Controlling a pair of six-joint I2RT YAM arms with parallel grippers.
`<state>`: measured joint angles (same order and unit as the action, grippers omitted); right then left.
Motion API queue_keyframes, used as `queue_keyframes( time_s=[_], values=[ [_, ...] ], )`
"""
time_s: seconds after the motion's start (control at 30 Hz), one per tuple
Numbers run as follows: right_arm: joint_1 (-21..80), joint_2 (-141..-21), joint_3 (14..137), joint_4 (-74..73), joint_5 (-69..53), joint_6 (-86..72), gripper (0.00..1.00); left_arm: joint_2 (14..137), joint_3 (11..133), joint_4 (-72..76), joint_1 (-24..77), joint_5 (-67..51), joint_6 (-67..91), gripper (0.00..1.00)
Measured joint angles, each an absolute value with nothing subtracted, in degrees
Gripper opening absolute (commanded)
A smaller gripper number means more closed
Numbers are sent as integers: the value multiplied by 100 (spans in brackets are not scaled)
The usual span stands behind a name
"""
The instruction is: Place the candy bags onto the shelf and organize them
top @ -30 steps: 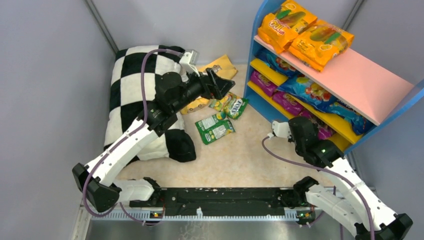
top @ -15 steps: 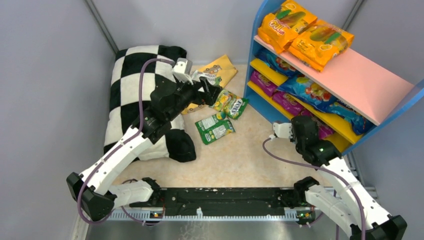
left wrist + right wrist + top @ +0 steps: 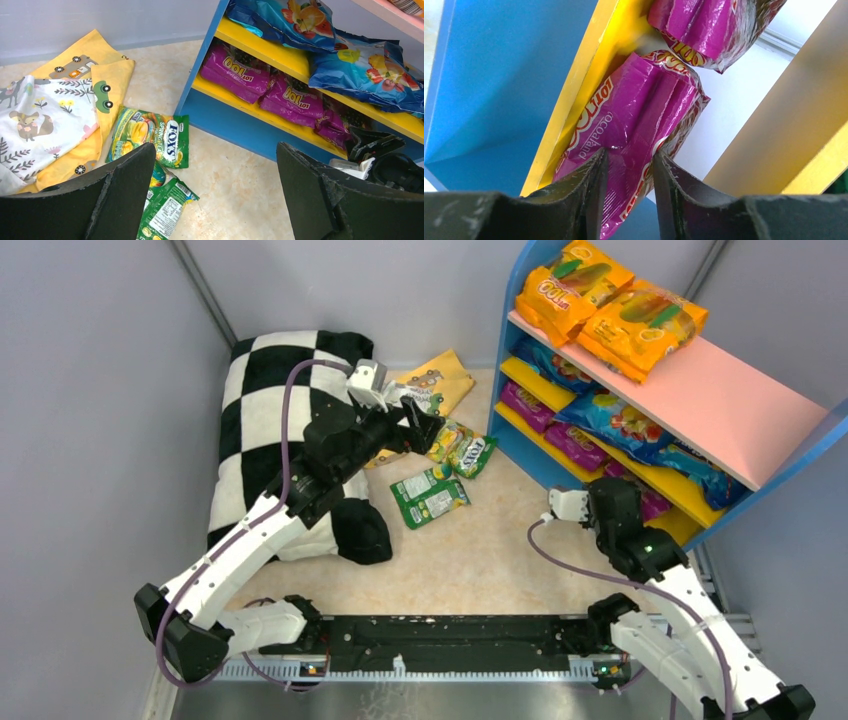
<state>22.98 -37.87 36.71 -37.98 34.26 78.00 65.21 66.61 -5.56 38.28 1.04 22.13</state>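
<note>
Fingers of the right claw (image 3: 628, 162) are opening at the lower end of a glossy purple candy bag (image 3: 634, 110), which lies against the edge of a yellow lower board (image 3: 589, 65) of the blue-framed shelf (image 3: 510, 430). A second purple packet (image 3: 709, 30) sits just beyond it on the same board.

The left claw (image 3: 216, 150) hangs wide open and holds nothing, above the beige counter (image 3: 480, 550). Below its left finger lies a green candy bag with fruit printed on it (image 3: 150, 140), and a second green packet (image 3: 165, 212) lies flat nearer the camera, touching the first. Both lie on the counter, near the shelf's blue base. A yellow cloth printed with animals and cars (image 3: 55, 115) lies just beside them, and a black-and-white checkered pillow (image 3: 270, 410) lies under the left arm.

On the shelf, blue fruit-printed bags (image 3: 370, 70) fill the upper yellow board, more purple bags (image 3: 235, 75) the one below, and two orange bags (image 3: 610, 305) rest at the far end of the pink top board (image 3: 720, 400).
</note>
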Motion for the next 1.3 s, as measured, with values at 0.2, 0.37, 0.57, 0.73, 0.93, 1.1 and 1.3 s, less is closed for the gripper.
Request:
queue_keyframes(
  time_s=[0.2, 0.37, 0.57, 0.73, 0.93, 1.1, 1.3],
  values=[
    [2296, -3594, 4075, -4451, 3223, 7135, 55, 6523, 6661, -556, 3789, 89, 2235, 97],
    [2296, -3221, 4154, -4834, 3277, 6829, 56, 6541, 6659, -556, 3754, 69, 2257, 96],
    [2296, -3253, 3874, -4753, 3791, 6718, 52, 6558, 6615, -532, 3719, -58, 2281, 97],
    [2257, -3323, 3671, -4630, 4292, 6700, 50, 6565, 6611, -515, 3717, -58, 2281, 96],
    [2191, -3199, 3728, -4672, 3972, 6475, 55, 6565, 6608, -513, 3717, -60, 2281, 97],
    [2187, -3046, 4233, -4941, 3055, 6045, 79, 6565, 6608, -515, 3717, -58, 2279, 98],
    [2182, -2974, 5081, -5269, 867, 5190, 99, 6563, 6608, -513, 3695, 40, 2252, 98]
  ],
)
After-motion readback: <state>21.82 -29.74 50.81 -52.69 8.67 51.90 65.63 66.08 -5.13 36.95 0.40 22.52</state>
